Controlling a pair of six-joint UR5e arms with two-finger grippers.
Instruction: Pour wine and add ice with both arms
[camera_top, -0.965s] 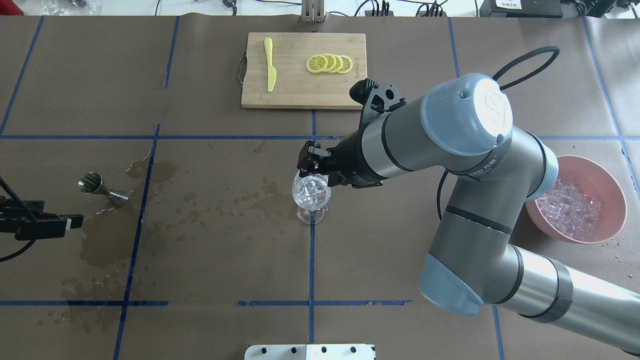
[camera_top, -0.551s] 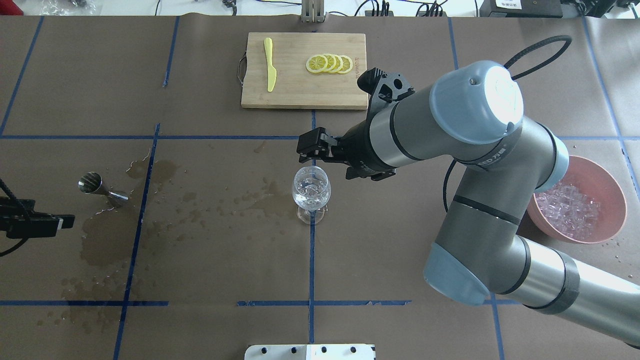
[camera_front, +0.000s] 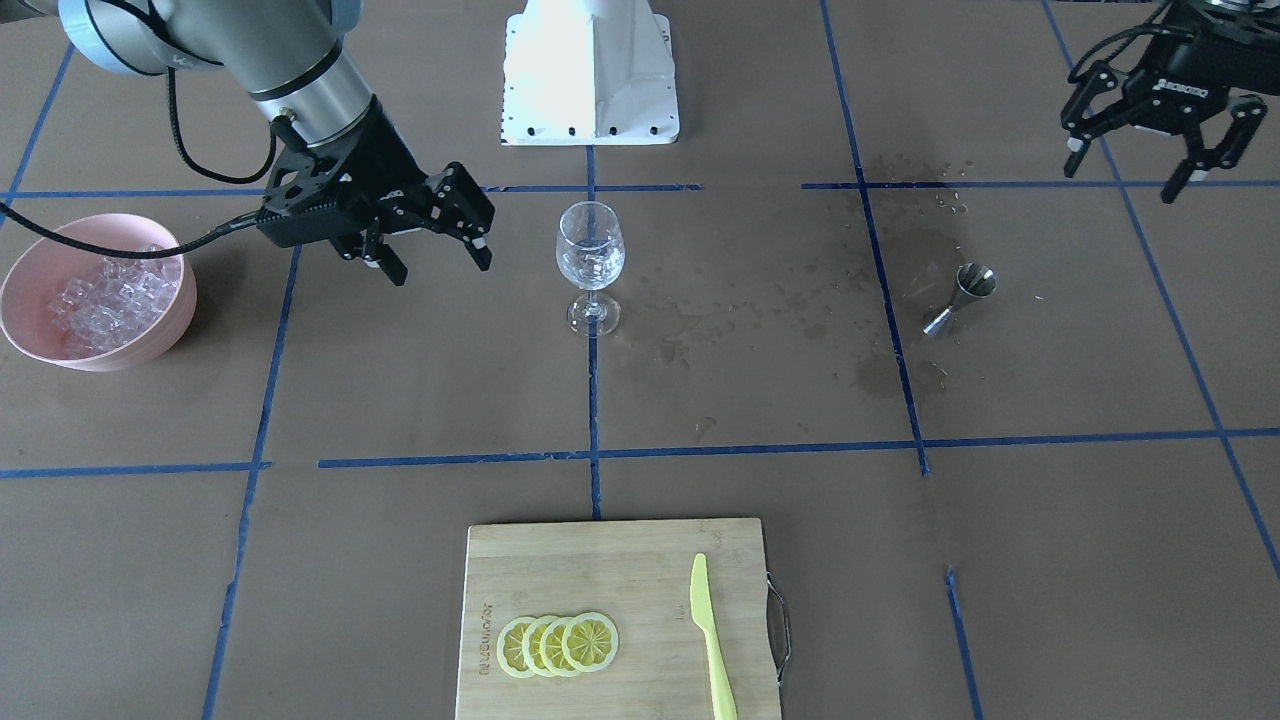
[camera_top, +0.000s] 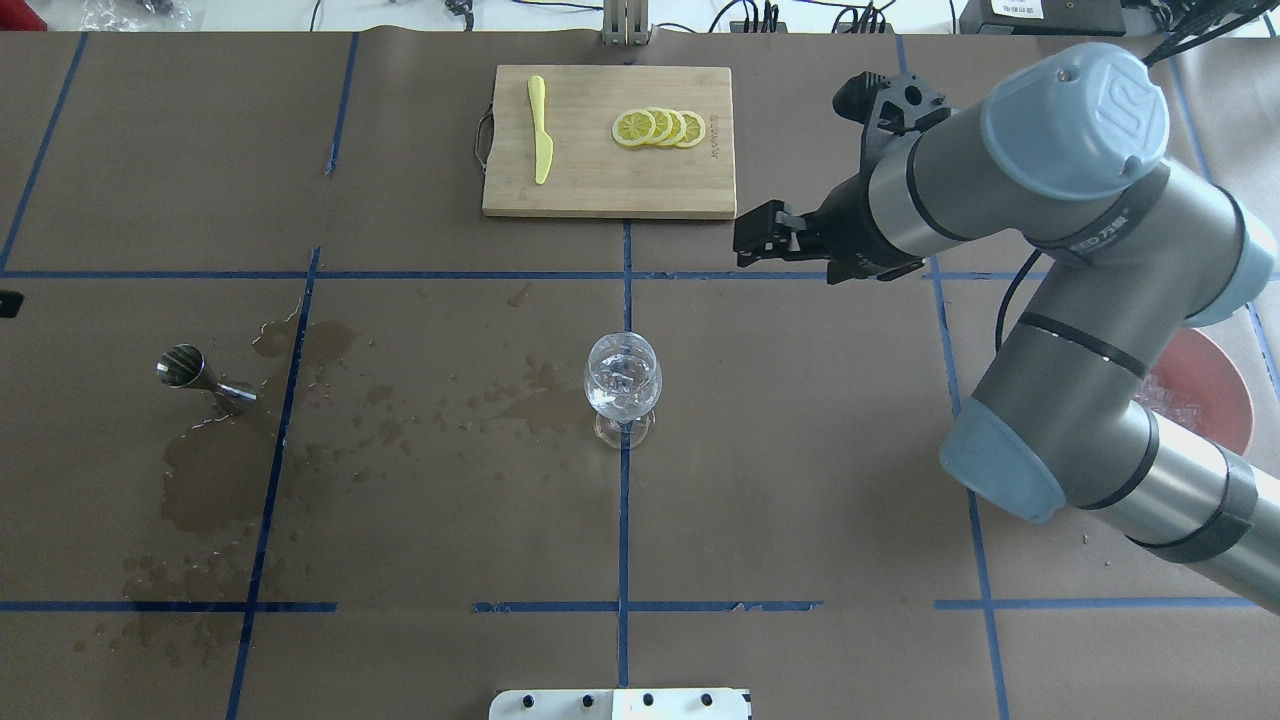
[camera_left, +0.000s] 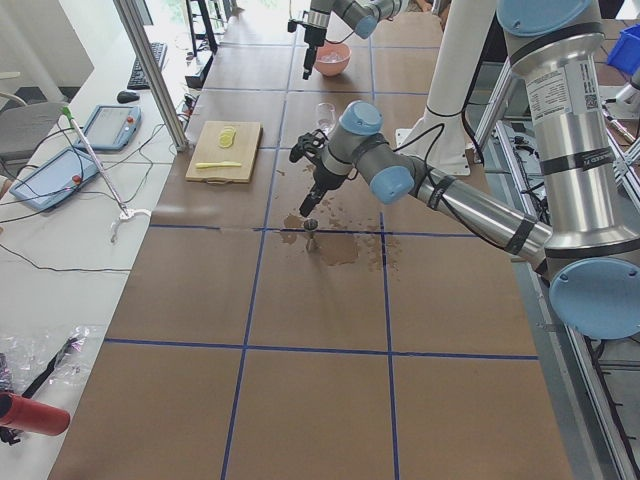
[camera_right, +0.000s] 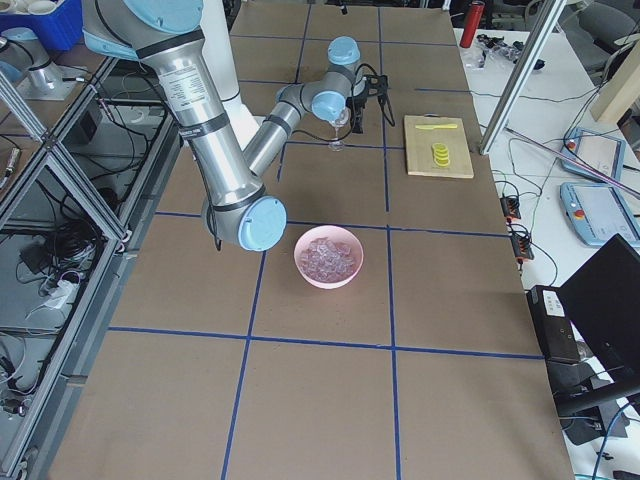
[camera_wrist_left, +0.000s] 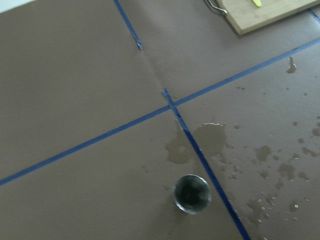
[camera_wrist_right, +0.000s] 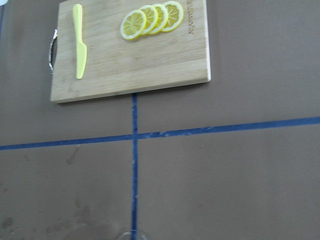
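A wine glass (camera_top: 622, 385) stands at the table's middle with ice (camera_top: 619, 379) cubes in its cup; the wine cannot be told apart from the glass. My right gripper (camera_top: 748, 240) hangs open and empty behind and to the right of the glass, near the cutting board's corner; the front-facing view shows the right gripper (camera_front: 440, 265) beside the wine glass (camera_front: 590, 260), well apart from it. My left gripper (camera_front: 1135, 165) is open and empty, raised behind the steel jigger (camera_front: 960, 295). The jigger (camera_top: 205, 378) stands upright on wet paper.
A pink bowl (camera_front: 160, 335) of ice cubes sits at my right, partly hidden by the right arm overhead. The bamboo cutting board (camera_top: 580, 190) at the far side carries lemon slices (camera_top: 659, 127) and a yellow knife (camera_top: 540, 128). Spill stains (camera_top: 210, 490) darken the left half.
My right gripper left its place over the glass rim and swung back and to the right, toward the board's corner. The left gripper withdrew leftward, almost out of the overhead view.
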